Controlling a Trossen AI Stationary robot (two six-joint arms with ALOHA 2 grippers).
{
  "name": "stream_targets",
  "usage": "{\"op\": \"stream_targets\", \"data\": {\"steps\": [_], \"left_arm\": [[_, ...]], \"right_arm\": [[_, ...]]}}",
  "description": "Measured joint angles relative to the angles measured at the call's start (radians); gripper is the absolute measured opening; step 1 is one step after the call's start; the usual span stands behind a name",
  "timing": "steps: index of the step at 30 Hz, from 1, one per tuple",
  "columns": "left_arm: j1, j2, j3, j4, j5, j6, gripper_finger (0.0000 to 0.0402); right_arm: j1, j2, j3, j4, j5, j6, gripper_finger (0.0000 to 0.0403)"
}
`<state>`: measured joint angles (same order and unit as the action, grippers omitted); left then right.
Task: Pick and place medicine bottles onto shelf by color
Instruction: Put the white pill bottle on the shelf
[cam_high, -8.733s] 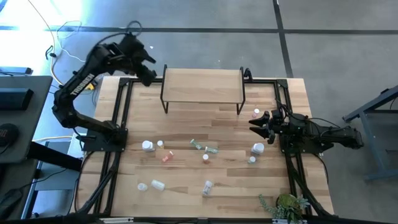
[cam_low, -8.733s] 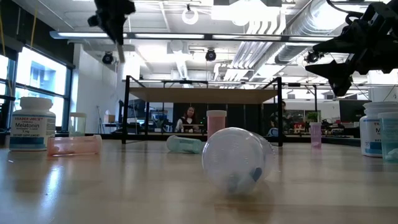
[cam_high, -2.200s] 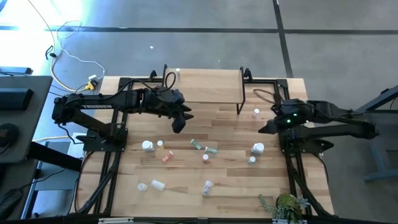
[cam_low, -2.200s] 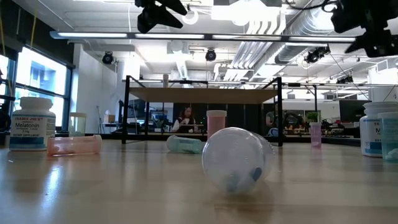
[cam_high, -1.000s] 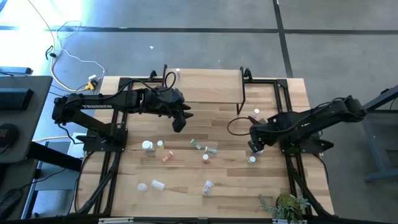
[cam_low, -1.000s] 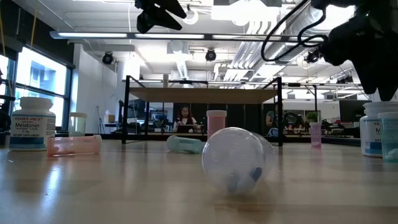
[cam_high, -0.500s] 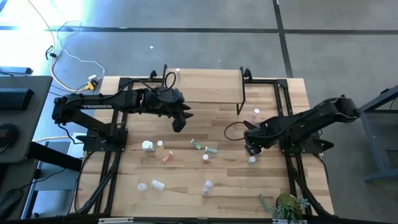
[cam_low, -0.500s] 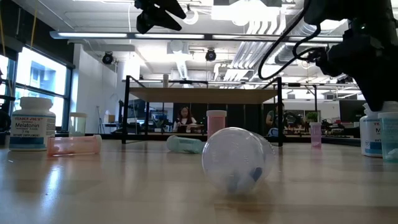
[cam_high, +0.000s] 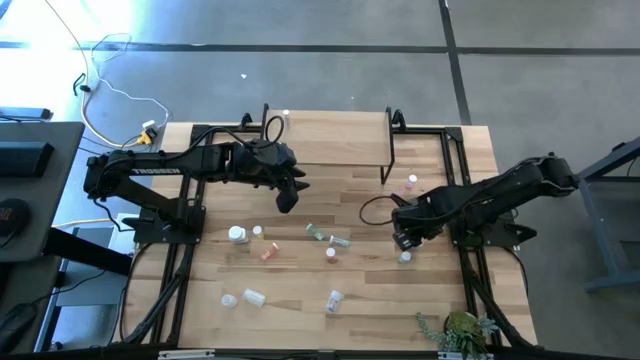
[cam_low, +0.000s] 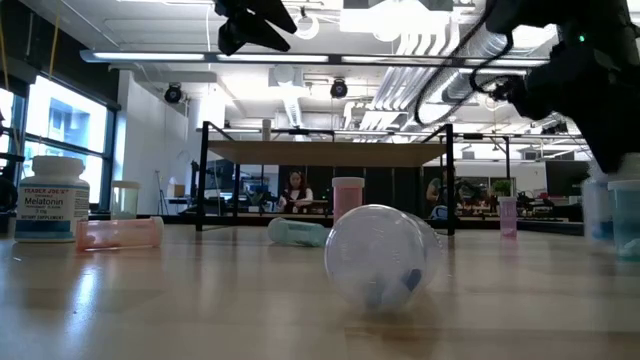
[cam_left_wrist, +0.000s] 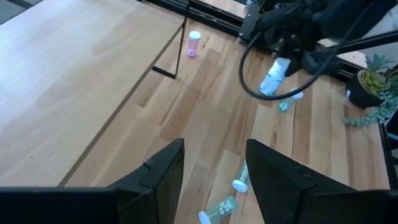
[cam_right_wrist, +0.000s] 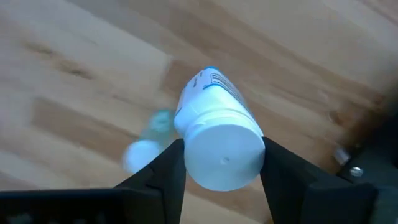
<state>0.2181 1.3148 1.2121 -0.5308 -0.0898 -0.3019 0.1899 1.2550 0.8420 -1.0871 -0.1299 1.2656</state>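
Right gripper (cam_right_wrist: 219, 163) now lower, jaws pinching smooth white-capped cylindrical bottle (cam_right_wrist: 219, 142)

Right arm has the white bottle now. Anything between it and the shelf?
Nothing visible blocks it. The right gripper grips the white bottle; the pink bottle stands near the shelf leg, just off the direct line.

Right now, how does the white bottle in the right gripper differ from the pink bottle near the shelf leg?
The white bottle is held tilted between the right gripper's fingers; the pink bottle stands upright on the table, untouched. The white bottle is white with a printed label and looks bulkier; the pink bottle is pink-bodied and slimmer. Both have white caps and are off the shelf.
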Motion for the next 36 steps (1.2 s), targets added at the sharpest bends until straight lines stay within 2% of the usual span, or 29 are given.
{"op": "stream_targets", "data": {"steps": [10, 23, 29, 36], "left_arm": [[0.048, 0.0, 0.0, 0.001, 0.0, -0.001, 0.0161], [0.078, 0.0, 0.0, 0.001, 0.0, -0.001, 0.0161], [0.078, 0.0, 0.0, 0.001, 0.0, -0.001, 0.0161], [0.078, 0.0, 0.0, -0.004, 0.0, -0.001, 0.0161]], "right_arm": [[-0.061, 0.001, 0.247, -0.059, 0.105, -0.16, 0.0153], [-0.287, 0.022, 0.562, -0.106, 0.209, -0.596, 0.0153], [-0.429, 0.099, 0.745, -0.142, 0.239, -0.803, 0.0153], [-0.576, 0.256, 0.956, -0.294, 0.239, -0.975, 0.0153]]}}
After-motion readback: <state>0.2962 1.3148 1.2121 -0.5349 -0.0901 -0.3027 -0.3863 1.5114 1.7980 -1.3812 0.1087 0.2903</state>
